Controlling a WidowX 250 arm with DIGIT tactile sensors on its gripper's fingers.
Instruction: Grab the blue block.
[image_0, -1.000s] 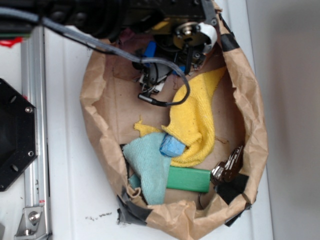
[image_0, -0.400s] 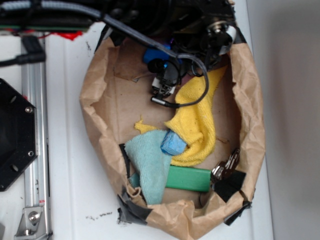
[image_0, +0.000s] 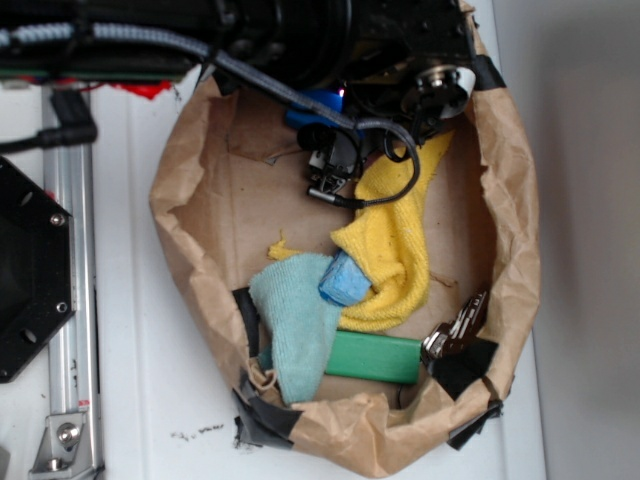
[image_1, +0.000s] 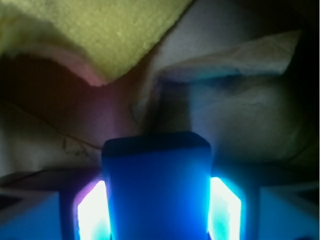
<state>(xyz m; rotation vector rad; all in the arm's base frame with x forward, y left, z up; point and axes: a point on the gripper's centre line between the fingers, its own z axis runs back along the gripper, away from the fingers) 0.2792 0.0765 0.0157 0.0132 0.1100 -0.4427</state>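
The blue block (image_0: 310, 103), deep blue and smooth, shows at the far end of the brown paper bag (image_0: 185, 240), mostly hidden under the black arm. In the wrist view the blue block (image_1: 157, 185) fills the space between my two fingers, with a bright glowing strip (image_1: 92, 212) tight against each of its sides. My gripper (image_0: 325, 120) is shut on it, low inside the bag beside the yellow cloth (image_0: 395, 250). The gripper (image_1: 157, 200) points almost straight down at the bag's floor.
A pale-blue chunk (image_0: 343, 280) lies between the yellow cloth and a teal cloth (image_0: 300, 335). A green block (image_0: 378, 358) and a metal clip (image_0: 455, 335) lie at the near rim. A black base (image_0: 25, 270) and a metal rail (image_0: 70, 300) stand to the left.
The arm has moved a little lower into the bag. The bag's left wall has bulged outward. The blue block stays under the gripper.
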